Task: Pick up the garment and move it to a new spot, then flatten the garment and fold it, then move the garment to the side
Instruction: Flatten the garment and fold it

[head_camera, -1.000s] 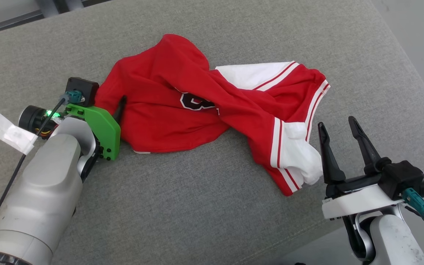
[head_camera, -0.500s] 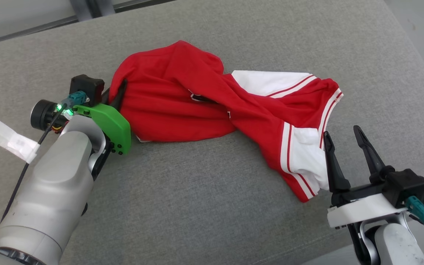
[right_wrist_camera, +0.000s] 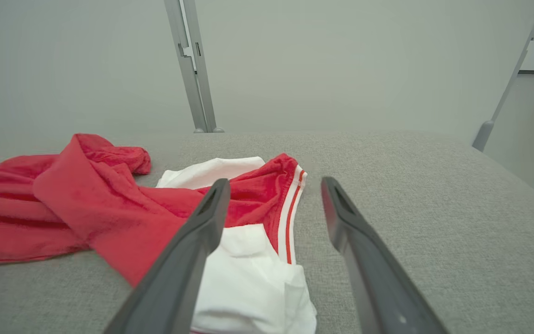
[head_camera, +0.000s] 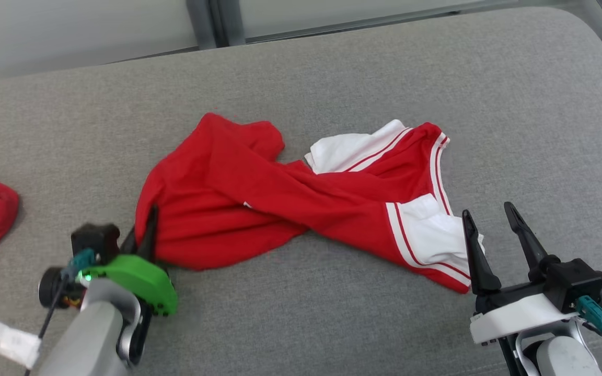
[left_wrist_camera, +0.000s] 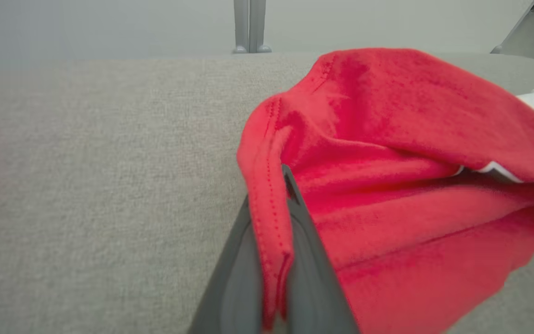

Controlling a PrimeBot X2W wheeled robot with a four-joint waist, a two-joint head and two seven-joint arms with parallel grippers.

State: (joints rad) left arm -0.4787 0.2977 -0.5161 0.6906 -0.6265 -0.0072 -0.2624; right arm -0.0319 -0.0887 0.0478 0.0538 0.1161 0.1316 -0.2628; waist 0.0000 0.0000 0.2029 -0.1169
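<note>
Red hem [left_wrist_camera: 267, 222]: pinching it tight with the left gripper [head_camera: 149, 219], spread a moment ago, so securing the garment [head_camera: 238, 203], bunched just ahead, for lifting. Keeping the right gripper [head_camera: 486, 209] spread, hovering beside the white sleeve end [head_camera: 437, 235].

The left gripper [left_wrist_camera: 269, 195] sticks up from 6 o'clock and pinches the stitched edge of the red garment [left_wrist_camera: 387, 139] tight. The cloth spreads toward 3 o'clock over the grey cushion [left_wrist_camera: 109, 185]. A grey post [left_wrist_camera: 248, 25] stands at 12 o'clock.
</note>
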